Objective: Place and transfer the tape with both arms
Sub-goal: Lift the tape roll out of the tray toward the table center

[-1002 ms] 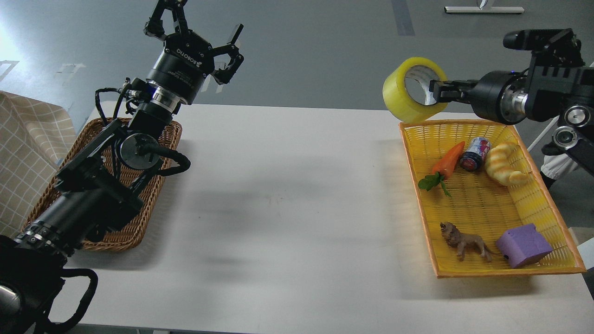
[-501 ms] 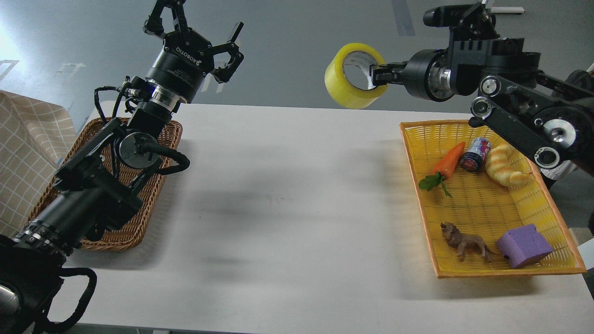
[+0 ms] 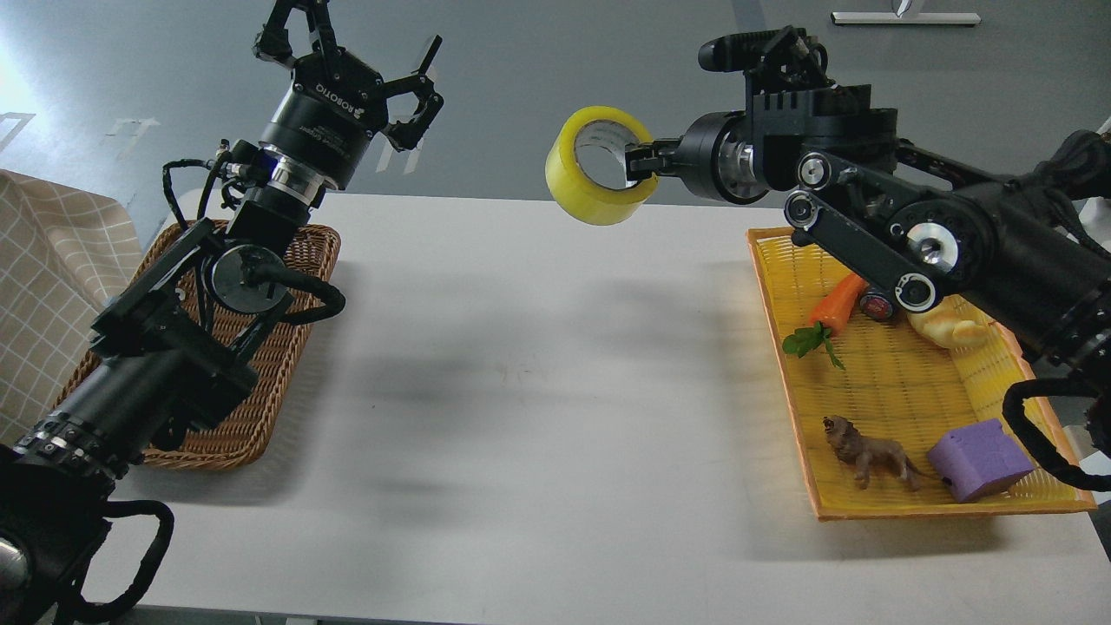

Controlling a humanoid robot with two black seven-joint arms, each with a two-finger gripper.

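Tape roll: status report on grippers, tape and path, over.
Right gripper shut on the tape, held in the air above the table. Left gripper open, empty, raised. Gap between them unobstructed.

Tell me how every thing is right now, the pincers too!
Tape: up in the air, pinched at its ring.
Right pincer: shut on the tape.
Left pincer: open, empty, raised.
Brown basket: on the table, partly under the left arm.
Yellow basket: on the table, holding toys.
Carrot: lying down.
Lion: standing.
Purple block: resting in a corner.
Bread: partly hidden by the arm.
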